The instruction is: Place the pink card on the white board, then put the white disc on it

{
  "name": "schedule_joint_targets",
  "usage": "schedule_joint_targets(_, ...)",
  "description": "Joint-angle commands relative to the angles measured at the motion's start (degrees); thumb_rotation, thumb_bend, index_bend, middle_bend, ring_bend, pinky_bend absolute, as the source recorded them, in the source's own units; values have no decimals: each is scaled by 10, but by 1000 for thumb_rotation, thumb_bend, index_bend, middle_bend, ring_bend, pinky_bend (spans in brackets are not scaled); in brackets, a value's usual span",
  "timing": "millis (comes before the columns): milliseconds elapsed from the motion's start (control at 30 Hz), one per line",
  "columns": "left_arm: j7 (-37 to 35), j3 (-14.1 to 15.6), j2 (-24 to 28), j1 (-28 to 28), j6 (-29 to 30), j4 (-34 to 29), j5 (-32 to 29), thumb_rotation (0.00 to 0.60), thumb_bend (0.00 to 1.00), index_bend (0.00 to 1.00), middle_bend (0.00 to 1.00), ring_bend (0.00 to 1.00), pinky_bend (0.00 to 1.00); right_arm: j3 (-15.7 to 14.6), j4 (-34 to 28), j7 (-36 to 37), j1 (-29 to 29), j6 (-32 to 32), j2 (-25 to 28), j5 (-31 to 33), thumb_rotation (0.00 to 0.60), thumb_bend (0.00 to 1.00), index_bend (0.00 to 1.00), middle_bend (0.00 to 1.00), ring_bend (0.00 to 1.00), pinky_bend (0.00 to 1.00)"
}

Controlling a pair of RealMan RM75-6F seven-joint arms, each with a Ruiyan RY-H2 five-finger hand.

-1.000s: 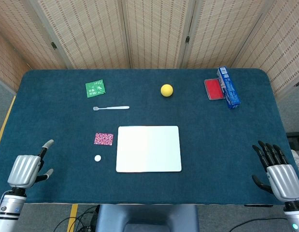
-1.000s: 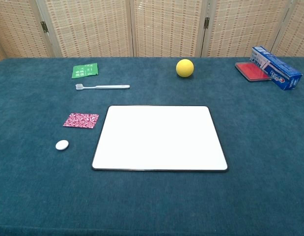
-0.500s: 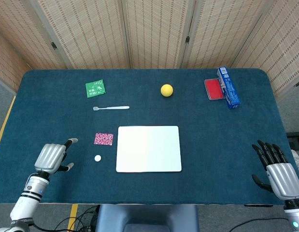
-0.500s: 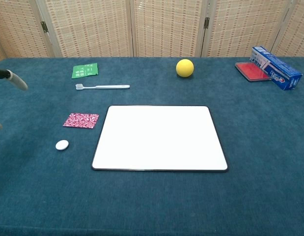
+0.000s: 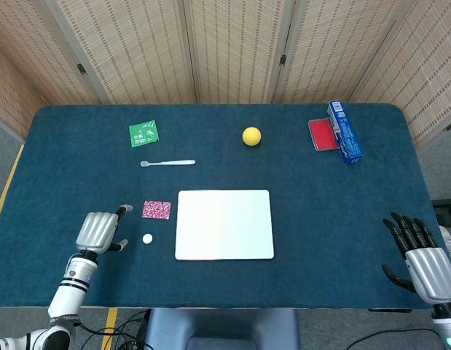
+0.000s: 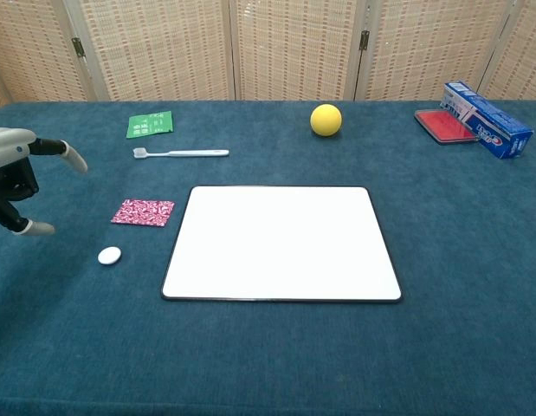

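Note:
The pink patterned card (image 5: 157, 209) (image 6: 143, 212) lies flat on the blue cloth just left of the white board (image 5: 224, 224) (image 6: 281, 243). The small white disc (image 5: 147, 238) (image 6: 109, 255) sits in front of the card. My left hand (image 5: 98, 231) (image 6: 18, 178) hovers just left of card and disc, fingers apart, holding nothing. My right hand (image 5: 423, 257) hovers at the table's front right corner, fingers spread and empty, far from everything.
A white toothbrush (image 5: 167, 162) and a green packet (image 5: 143, 133) lie behind the card. A yellow ball (image 5: 251, 135) sits at the back middle. A red pad (image 5: 322, 134) and a blue toothpaste box (image 5: 344, 131) lie at the back right.
My left hand has moved right and inward from the table's front left corner to just beside the card and disc. The right hand has barely moved.

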Motion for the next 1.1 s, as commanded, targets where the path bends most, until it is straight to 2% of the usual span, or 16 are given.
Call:
schedule_joint_targets(33, 2, -3, -19, -7, 14, 21, 5, 600, 248, 289, 1000, 1000, 1000, 0, 0, 0, 0, 1, 0, 0, 600, 195, 0, 0, 0, 0)
schedule_joint_targets(367, 50, -6, -73, -30, 29, 63, -32, 600, 247, 296, 1000, 1000, 1000, 0, 2, 3, -2, 4, 1, -1, 600, 195, 0, 0, 0, 0)
schedule_joint_targets(1100, 128, -42, -128, -121, -18, 121, -166, 600, 247, 316, 1000, 1000, 1000, 5, 8, 33, 0, -3, 11, 12, 600, 195, 0, 0, 0, 0)
